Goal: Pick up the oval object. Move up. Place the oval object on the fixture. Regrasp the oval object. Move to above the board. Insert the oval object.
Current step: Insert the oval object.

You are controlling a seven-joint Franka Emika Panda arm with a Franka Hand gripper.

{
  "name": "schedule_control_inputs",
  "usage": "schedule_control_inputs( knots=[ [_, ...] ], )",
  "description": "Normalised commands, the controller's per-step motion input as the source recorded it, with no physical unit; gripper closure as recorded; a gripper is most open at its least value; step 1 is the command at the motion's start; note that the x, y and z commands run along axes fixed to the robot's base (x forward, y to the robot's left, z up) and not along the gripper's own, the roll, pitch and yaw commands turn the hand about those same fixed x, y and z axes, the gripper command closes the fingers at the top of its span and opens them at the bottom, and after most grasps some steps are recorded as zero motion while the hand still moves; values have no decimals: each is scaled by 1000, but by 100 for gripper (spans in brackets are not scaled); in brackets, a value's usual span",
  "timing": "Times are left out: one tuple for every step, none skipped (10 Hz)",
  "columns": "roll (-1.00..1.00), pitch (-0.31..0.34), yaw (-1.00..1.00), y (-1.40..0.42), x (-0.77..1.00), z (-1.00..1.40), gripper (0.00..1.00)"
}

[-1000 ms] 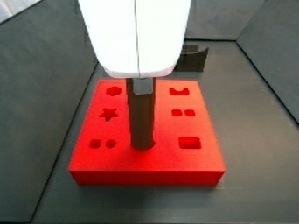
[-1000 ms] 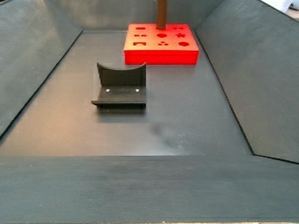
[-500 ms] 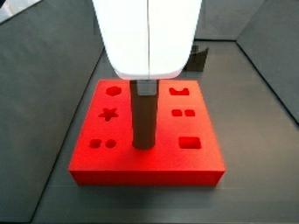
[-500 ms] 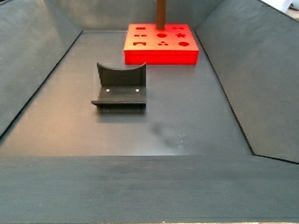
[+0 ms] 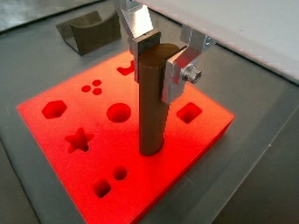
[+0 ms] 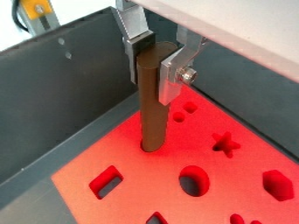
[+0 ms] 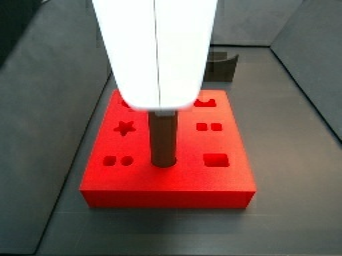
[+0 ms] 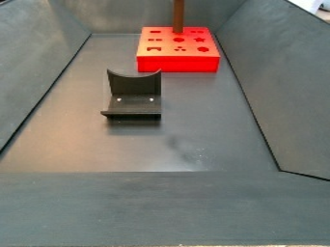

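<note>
On the dark grey floor (image 8: pixel 194 125) rest the fixture (image 8: pixel 131 95) and, well apart, the board (image 8: pixel 180 49).

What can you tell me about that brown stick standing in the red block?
The oval object is a slim, matte brown rod, plain and smooth. It stands upright, its lower end in a cut-out of the red board, the rest rising above. The claw is at its top, silver fingers on either side. They press it. It looks only partly seated.

Light is even and bright; the board (image 5: pixel 111 131) glows saturated red. In a side view the gripper (image 7: pixel 155 50) above it is blown out white. Shadows are soft. All views look coarse and slightly blurred.
</note>
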Motion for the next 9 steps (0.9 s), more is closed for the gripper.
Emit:
schedule_control_inputs(
  knots=[
    [-74, 30, 0, 17, 149, -740, 100],
    [-17, 50, 0, 6, 40, -837, 100],
    [0, 63, 0, 0, 0, -871, 100],
    [30, 17, 0, 0, 0, -846, 100],
    [57, 0, 0, 0, 0, -791, 100],
    [47, 0, 0, 0, 0, -760, 100],
    [0, 9, 0, 0, 103, -434, 100],
    [-14, 0, 0, 0, 0, 0, 100],
    [-7, 0, 0, 0, 0, 0, 100]
  ],
)
